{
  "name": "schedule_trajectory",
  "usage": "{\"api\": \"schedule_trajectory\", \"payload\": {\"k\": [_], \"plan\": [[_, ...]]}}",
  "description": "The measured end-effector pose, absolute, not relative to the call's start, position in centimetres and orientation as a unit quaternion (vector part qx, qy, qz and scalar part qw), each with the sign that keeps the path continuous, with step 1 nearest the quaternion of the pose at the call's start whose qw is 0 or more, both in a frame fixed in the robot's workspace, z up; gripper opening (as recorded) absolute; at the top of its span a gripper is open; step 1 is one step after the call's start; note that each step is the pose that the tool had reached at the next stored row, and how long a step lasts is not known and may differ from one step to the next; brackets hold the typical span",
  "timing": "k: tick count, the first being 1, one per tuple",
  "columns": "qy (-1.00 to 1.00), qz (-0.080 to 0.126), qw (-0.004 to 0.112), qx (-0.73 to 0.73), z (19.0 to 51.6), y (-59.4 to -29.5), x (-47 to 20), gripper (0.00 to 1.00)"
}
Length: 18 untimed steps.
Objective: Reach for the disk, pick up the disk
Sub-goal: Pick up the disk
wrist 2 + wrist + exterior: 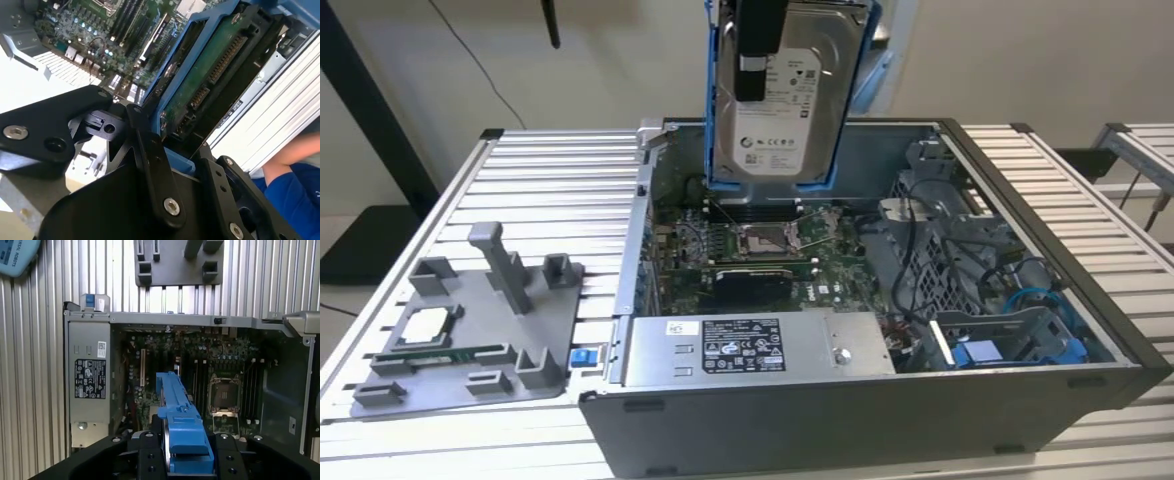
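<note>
One grey fixture tray [520,330] is seen at the lower left of the exterior view, lying on the slatted table [547,170]; one small square chip [427,325] rests in it. To its right, one open computer case [854,420] is seen, with one motherboard [761,245] and one power supply [747,345] inside. One disk [781,110] is held aloft at the upper centre of that view, above the case interior and clear of it. Its labelled face is turned toward the camera, its long axis runs up and down, and two blue rails [716,110] are counted along its sides.

The gripper [754,75] is closed on the disk, one black finger lying across the label. In the second wrist view the green circuit-board underside of the disk [210,75] is shown, clamped between black fingers [155,165], with a person's blue sleeve [295,195] at the lower right. In the first wrist view the disk [182,430] is seen edge-on at lower centre.
</note>
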State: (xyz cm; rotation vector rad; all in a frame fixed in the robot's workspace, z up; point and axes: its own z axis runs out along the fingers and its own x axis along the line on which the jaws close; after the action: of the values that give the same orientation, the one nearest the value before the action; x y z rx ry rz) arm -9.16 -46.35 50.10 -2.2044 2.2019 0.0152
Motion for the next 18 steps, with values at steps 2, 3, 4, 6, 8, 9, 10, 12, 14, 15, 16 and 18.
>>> {"api": "schedule_trajectory", "payload": {"k": [2,3,4,6,8,9,10,12,14,15,16,18], "plan": [[0.707,0.005,0.013,-0.707,50.1,-46.8,-8.9,0.0],[0.707,0.005,0.013,-0.707,50.1,-47.0,-8.9,0.0],[0.707,0.005,0.013,-0.707,50.1,-47.2,-8.8,0.0],[0.707,0.005,0.013,-0.707,50.1,-47.7,-8.6,0.0],[0.707,0.005,0.013,-0.707,50.1,-48.1,-8.4,0.0],[0.707,0.005,0.013,-0.707,50.1,-48.4,-8.4,0.0],[0.707,0.005,0.013,-0.707,50.1,-48.6,-8.3,0.0],[0.707,0.005,0.013,-0.707,50.1,-49.0,-8.2,0.0],[0.707,0.005,0.012,-0.707,50.1,-49.4,-8.1,0.0],[0.707,0.005,0.012,-0.707,50.1,-49.6,-8.0,0.0],[0.707,0.005,0.012,-0.707,50.1,-49.8,-8.0,0.0],[0.707,0.005,0.012,-0.707,50.1,-50.2,-7.9,0.0]]}}
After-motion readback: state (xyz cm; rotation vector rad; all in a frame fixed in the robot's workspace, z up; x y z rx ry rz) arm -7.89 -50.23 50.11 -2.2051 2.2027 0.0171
